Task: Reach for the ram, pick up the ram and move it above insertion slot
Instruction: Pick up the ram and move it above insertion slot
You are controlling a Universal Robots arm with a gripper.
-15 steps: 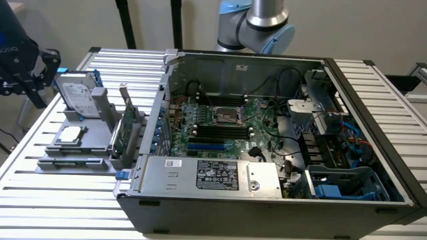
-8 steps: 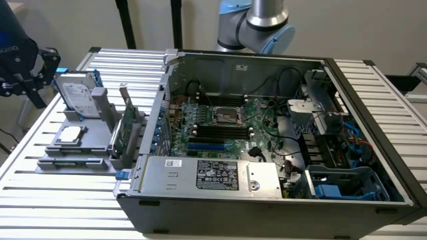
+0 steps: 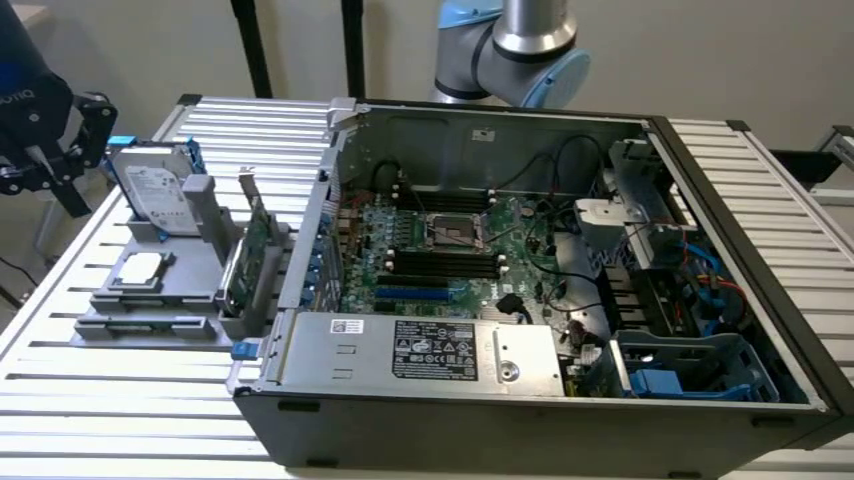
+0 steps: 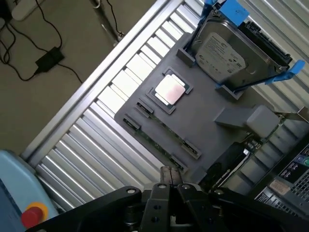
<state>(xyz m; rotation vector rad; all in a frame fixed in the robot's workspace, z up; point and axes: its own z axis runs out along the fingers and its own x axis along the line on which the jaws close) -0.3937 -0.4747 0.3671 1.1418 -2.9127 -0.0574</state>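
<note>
Ram below the claw (shut, empty)

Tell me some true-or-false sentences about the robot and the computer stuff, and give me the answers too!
1. The computer case is open on top. True.
2. The jaws are wide open. False: they are shut.
3. The hard drive sits in the gray holder. True.
4. The hard drive's clips are red. False: they are blue.
5. The square silver chip lies inside the computer case. False: it lies on the gray holder, outside the case.
</note>
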